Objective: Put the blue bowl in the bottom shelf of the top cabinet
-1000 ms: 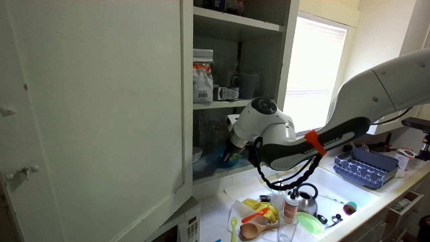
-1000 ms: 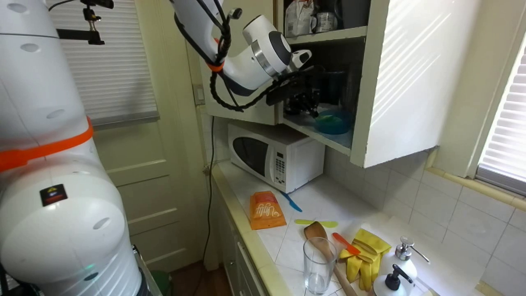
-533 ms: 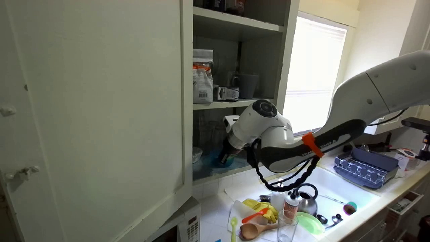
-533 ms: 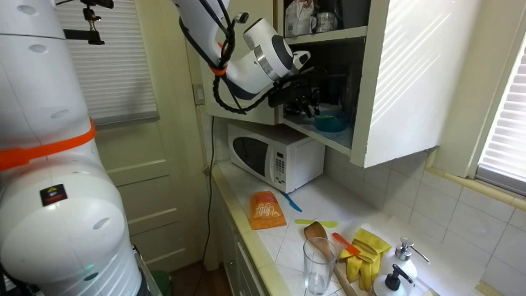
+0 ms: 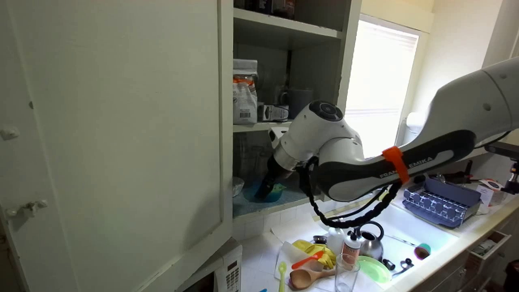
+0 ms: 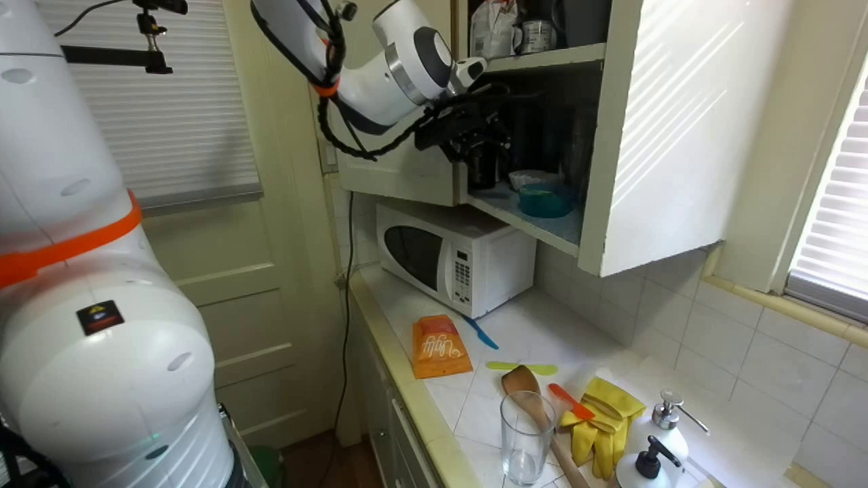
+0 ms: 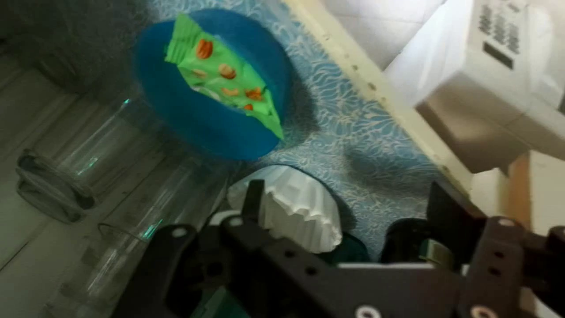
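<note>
The blue bowl (image 7: 185, 115) rests upright on the patterned blue lining of the bottom shelf (image 7: 348, 115), with a green snack packet (image 7: 225, 75) inside it. In an exterior view the blue bowl (image 6: 546, 202) sits near the shelf's front edge, inside the top cabinet (image 6: 671, 135). My gripper (image 7: 348, 201) stands open, its fingers wide apart and no object gripped. It hangs above the shelf, apart from the bowl, as an exterior view of the gripper (image 6: 498, 142) shows. Elsewhere the gripper (image 5: 262, 192) partly overlaps the bowl in the picture.
White fluted paper cups (image 7: 304, 207) stand beside the bowl, below the left finger. Clear glasses (image 7: 57, 185) are behind. A dark jar (image 7: 399, 243) is near the right finger. The higher shelf (image 6: 542, 57) lies overhead; a microwave (image 6: 413, 254) stands below the cabinet.
The gripper has opened and backed away from the bowl's rim, up and toward the cabinet door side. The bowl stays on the shelf, now fully exposed in an exterior view.
</note>
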`<state>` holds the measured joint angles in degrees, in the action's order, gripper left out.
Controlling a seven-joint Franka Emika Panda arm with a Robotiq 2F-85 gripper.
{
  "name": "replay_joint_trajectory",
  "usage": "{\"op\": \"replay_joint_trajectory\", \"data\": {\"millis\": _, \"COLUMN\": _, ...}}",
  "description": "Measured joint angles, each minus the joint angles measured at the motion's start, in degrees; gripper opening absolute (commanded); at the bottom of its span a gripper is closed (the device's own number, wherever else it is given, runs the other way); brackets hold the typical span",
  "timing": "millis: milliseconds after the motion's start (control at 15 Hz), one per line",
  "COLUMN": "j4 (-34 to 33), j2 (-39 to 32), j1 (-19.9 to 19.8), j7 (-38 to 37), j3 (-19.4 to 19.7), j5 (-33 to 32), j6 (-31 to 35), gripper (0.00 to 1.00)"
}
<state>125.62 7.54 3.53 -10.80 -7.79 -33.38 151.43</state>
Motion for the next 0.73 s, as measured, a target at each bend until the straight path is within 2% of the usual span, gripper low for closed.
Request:
{"op": "replay_joint_trajectory", "data": {"millis": 267, "j4": 2.64, "j2": 8.67, "j1": 2.14, "j7": -1.17, "j3": -3.72, "j5": 7.23, "j6": -20.17, "gripper": 1.00}}
{"op": "replay_joint_trajectory", "data": {"millis": 600, "j4": 9.08, "j2": 22.05, "j1": 3.50, "j7": -3.68, "j3": -4.59, "j5": 15.53, "j6": -43.11, "gripper": 1.00}}
{"op": "replay_joint_trajectory", "data": {"millis": 733, "j4": 9.86, "j2": 24.10, "j1": 3.49, "j7": -3.75, "j3": -4.69, "j5": 15.68, "j6": -43.95, "gripper": 1.00}}
